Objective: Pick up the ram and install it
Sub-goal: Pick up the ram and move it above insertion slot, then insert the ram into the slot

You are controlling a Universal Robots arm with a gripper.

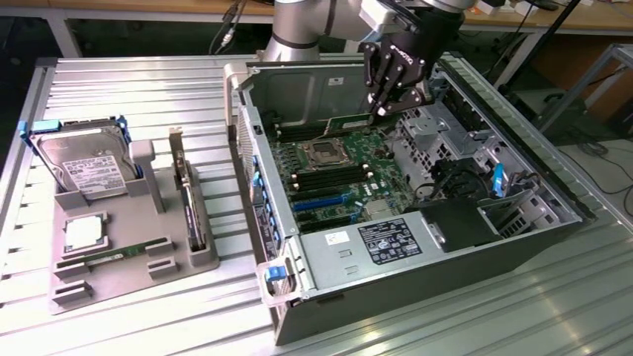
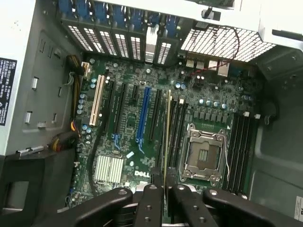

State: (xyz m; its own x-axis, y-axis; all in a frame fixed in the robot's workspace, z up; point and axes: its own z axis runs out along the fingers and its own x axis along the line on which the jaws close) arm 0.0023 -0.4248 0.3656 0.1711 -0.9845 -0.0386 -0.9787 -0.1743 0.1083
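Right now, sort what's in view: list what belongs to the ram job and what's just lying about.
Job: ram held in the shut jaws; ram slots; motherboard; case.
Lying about: hard drive; card; CPU; second ram stick; tray.

DELL in white lettering on motherboard [image 2: 132, 142].

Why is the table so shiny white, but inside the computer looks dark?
In the exterior view, light glares off the ribbed metal table, washing its stripes white, while the walls of the computer case shade the motherboard; in the wrist view, the board is softly, evenly lit, and the ram held in the gripper shows a thin pale gleam along its edge.
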